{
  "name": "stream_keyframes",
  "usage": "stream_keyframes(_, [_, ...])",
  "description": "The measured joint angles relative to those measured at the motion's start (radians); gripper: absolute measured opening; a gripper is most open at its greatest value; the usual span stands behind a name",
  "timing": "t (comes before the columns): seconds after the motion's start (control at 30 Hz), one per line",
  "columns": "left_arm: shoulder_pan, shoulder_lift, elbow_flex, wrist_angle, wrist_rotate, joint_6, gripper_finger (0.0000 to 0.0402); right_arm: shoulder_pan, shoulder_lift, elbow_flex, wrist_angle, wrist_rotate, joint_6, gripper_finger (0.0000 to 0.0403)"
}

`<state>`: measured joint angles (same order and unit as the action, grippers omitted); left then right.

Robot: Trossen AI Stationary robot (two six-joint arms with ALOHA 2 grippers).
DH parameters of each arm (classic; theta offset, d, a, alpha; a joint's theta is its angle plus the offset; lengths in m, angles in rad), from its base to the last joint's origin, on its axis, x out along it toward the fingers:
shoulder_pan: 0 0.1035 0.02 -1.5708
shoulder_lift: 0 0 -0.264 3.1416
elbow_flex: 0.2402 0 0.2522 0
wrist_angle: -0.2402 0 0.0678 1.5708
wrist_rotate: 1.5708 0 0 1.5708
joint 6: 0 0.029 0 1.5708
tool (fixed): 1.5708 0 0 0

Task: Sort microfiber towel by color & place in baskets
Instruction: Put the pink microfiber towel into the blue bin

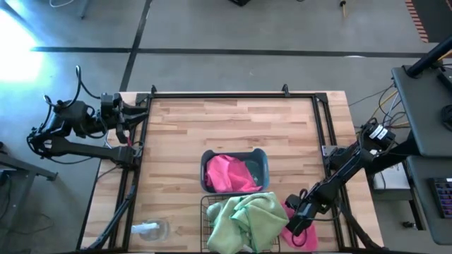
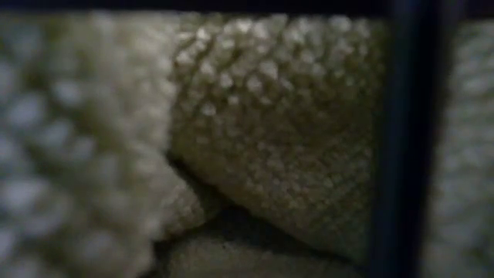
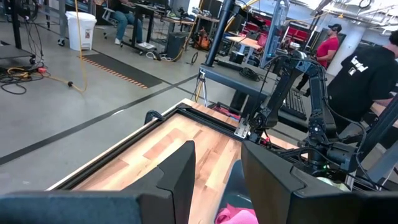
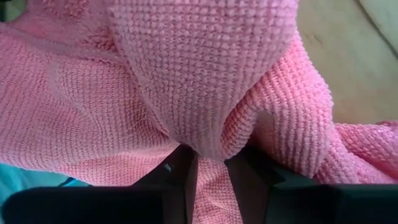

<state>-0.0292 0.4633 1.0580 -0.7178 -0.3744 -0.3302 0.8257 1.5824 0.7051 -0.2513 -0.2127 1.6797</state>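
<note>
A bright pink towel [image 1: 227, 174] lies in the blue-grey bin [image 1: 263, 159] at the table's middle. Sage green towels [image 1: 246, 219] are heaped in the black wire basket [image 1: 205, 206] at the near edge; they fill the low view [image 2: 262, 123] behind a basket wire [image 2: 401, 139]. Another pink towel [image 1: 302, 236] lies on the table just right of the basket, and my right gripper [image 1: 295, 224] is closing on it. My left gripper [image 3: 217, 180] is open and waits over the table's far left corner [image 1: 131, 116]. My right gripper is closing on a bunched fold of the pink towel [image 4: 208, 158] between its two fingers [image 4: 249, 171]. It comes at the towel slanting down from the table's right side. The cloth bulges up past the fingertips, and the rest of the towel spreads around them on the table [image 4: 348, 56].
A small white-and-clear object [image 1: 150, 229] lies near the table's near left corner. A black frame rail [image 1: 233, 94] runs round the table. People [image 3: 360, 68] and equipment stand in the room beyond the right side. Bare wood [image 1: 233, 127] lies between the bin and the far edge.
</note>
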Motion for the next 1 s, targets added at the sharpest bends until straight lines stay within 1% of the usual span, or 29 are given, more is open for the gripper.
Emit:
stream_keyframes(0.33, [0.000,0.000,0.000,0.000,0.000,0.000,0.0116,-0.002,-0.003,-0.001,0.002,0.003,-0.008,0.0015])
stream_keyframes(0.5, [0.000,0.000,0.000,0.000,0.000,0.000,0.0116,-0.002,-0.009,-0.001,0.002,0.003,-0.006,0.0010])
stream_keyframes(0.63, [0.000,0.000,0.000,0.000,0.000,0.005,0.0116,-0.001,-0.038,-0.001,0.000,0.018,-0.012,0.0010])
stream_keyframes(0.73, [0.000,0.000,0.000,0.000,0.000,0.005,0.0116,-0.001,-0.073,-0.003,-0.005,0.091,-0.014,0.0009])
stream_keyframes(1.0, [0.000,0.000,0.000,0.000,0.000,0.005,0.0116,-0.009,-0.223,-0.006,-0.050,0.395,0.008,0.0009])
